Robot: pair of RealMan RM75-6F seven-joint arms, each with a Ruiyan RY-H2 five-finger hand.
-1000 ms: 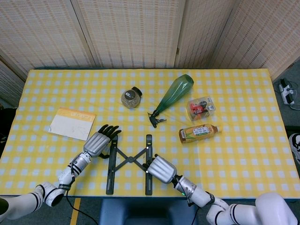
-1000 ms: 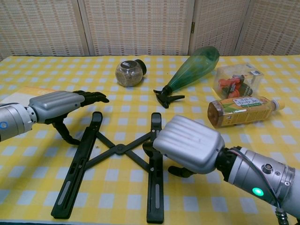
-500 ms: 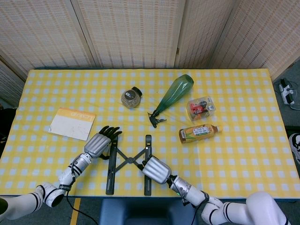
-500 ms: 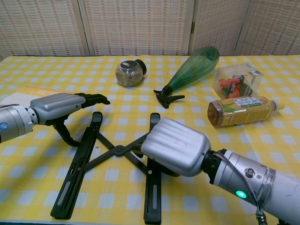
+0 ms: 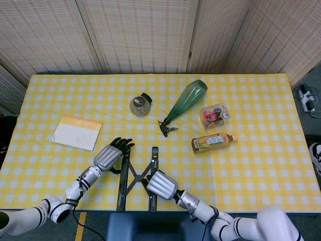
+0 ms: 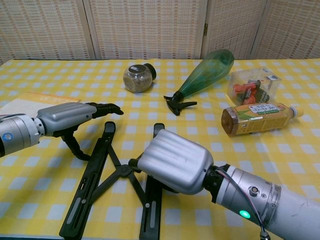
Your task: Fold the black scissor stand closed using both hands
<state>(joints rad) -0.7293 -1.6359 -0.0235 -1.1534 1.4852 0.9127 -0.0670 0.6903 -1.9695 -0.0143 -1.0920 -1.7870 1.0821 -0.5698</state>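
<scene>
Since a second ago the right hand (image 5: 161, 185) has slid in toward the left, pushing its rail of the black scissor stand (image 5: 136, 176) along with it, so the two rails now sit a lot closer together and the crossed links between them have gone narrow and steep. The left hand (image 5: 109, 155) has crept a little to the right as well.

The stand lies flat on the yellow checked tablecloth (image 5: 261, 125) near the front edge, between the two hands. In the chest view the left hand (image 6: 65, 118) sits just outside the stand's left rail, fingers (image 6: 105, 107) stretched out straight and close together, reaching over the top end of that rail, thumb hanging down beside it. It isn't wrapped around anything, more like resting alongside. The right hand (image 6: 172, 161) covers the middle of the right rail with its back to both cameras, so I honestly can't tell how its fingers lie or whether it grips the rail or just presses on it.

Other stuff further back on the table, well apart from the stand: a small jar (image 5: 140, 104), a green spray bottle (image 5: 184, 100) lying on its side, a clear plastic box (image 5: 215, 114), a tea bottle (image 5: 212, 142) lying down, and a notebook (image 5: 77, 132) off to the left.
</scene>
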